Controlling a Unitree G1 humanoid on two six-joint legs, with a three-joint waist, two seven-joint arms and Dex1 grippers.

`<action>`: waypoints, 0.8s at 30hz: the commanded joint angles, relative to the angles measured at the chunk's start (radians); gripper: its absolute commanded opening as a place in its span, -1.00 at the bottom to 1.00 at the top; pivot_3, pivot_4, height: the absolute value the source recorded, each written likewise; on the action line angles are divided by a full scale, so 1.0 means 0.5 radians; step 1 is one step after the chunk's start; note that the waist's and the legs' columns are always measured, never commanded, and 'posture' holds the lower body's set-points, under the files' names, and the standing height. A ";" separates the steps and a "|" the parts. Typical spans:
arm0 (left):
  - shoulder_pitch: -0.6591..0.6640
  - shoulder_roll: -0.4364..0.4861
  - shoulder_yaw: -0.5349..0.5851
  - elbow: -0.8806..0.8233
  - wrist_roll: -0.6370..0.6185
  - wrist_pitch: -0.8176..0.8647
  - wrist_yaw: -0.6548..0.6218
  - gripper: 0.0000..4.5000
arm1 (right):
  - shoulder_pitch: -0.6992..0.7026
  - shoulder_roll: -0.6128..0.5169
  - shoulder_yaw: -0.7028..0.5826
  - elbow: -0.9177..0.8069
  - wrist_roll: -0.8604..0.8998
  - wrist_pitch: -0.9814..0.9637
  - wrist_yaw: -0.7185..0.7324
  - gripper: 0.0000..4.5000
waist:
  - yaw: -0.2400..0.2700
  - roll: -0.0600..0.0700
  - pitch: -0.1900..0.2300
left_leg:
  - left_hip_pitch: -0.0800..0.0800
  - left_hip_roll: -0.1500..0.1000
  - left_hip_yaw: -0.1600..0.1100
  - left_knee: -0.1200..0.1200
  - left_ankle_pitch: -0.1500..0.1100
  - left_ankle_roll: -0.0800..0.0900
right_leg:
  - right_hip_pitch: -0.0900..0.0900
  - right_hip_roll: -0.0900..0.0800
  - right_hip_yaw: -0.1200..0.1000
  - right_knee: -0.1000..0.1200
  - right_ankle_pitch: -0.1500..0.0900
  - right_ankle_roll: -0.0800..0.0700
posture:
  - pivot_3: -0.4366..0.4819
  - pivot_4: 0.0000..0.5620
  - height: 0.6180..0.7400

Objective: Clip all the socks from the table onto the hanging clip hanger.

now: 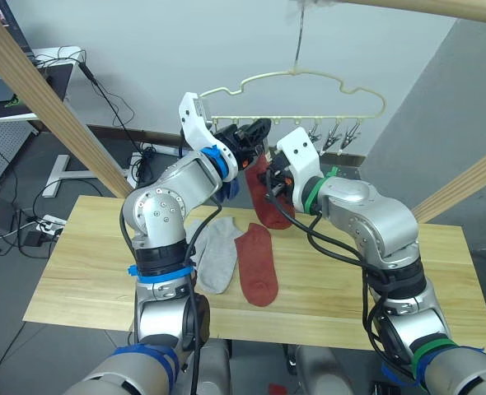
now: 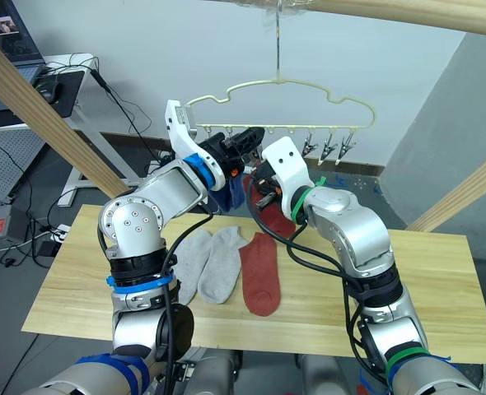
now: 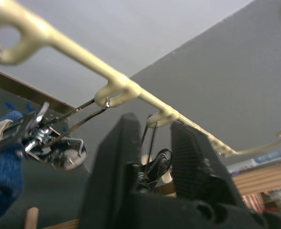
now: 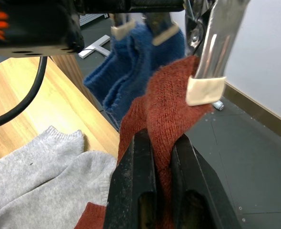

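Socks: a rust red sock [image 1: 269, 197] hangs lengthwise down from the clip hanger [image 1: 309, 86], pinched by the right gripper [image 4: 162, 157]. Left gripper [image 3: 152, 143] opens around a clip [image 3: 152, 167]. Another red sock [image 1: 257, 265] lies lengthwise toward the table's [image 1: 78, 271] near edge.

Light wood table [image 2: 441, 280], two grey socks [image 2: 210, 263], one rust-red sock [image 2: 261, 284]
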 commanded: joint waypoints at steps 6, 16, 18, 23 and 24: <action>-0.032 0.015 -0.014 -0.078 -0.064 0.013 -0.001 0.24 | -0.044 0.026 -0.057 -0.084 0.065 0.025 -0.009 -0.42 | 0.000 0.000 0.000 | 0.000 0.000 0.000 0.000 0.000 0.000 | 0.000 0.000 0.000 0.000 0.000 0.000 | -0.08 0.04 1.00; 0.070 0.160 -0.118 -0.286 -0.191 0.225 -0.088 0.24 | -0.009 -0.031 -0.036 -0.070 0.050 -0.002 -0.030 0.98 | 0.000 0.000 0.000 | 0.000 0.000 0.000 0.000 0.000 0.000 | 0.000 0.000 0.000 0.001 0.000 0.000 | -0.05 -0.01 1.00; 0.102 0.215 -0.141 -0.351 -0.222 0.288 -0.112 0.24 | 0.014 -0.055 -0.039 -0.080 0.056 -0.002 -0.021 0.98 | 0.001 0.000 -0.001 | 0.000 0.000 -0.001 0.000 0.000 0.000 | 0.000 0.000 0.000 0.001 0.000 0.000 | -0.04 -0.03 1.00; 0.223 0.365 -0.176 -0.519 -0.254 0.327 -0.183 0.24 | 0.123 -0.154 -0.068 -0.144 0.084 -0.016 0.022 0.98 | 0.004 0.000 -0.002 | 0.000 0.001 -0.001 0.000 0.001 -0.001 | 0.000 0.000 0.000 0.001 0.000 0.000 | -0.03 -0.09 1.00; 0.244 0.387 -0.184 -0.544 -0.249 0.323 -0.191 0.24 | 0.150 -0.171 -0.081 -0.158 0.094 -0.026 0.030 0.98 | 0.004 0.000 -0.002 | 0.000 0.001 -0.001 0.000 0.001 -0.001 | 0.000 0.000 0.000 0.001 0.000 0.000 | -0.03 -0.11 1.00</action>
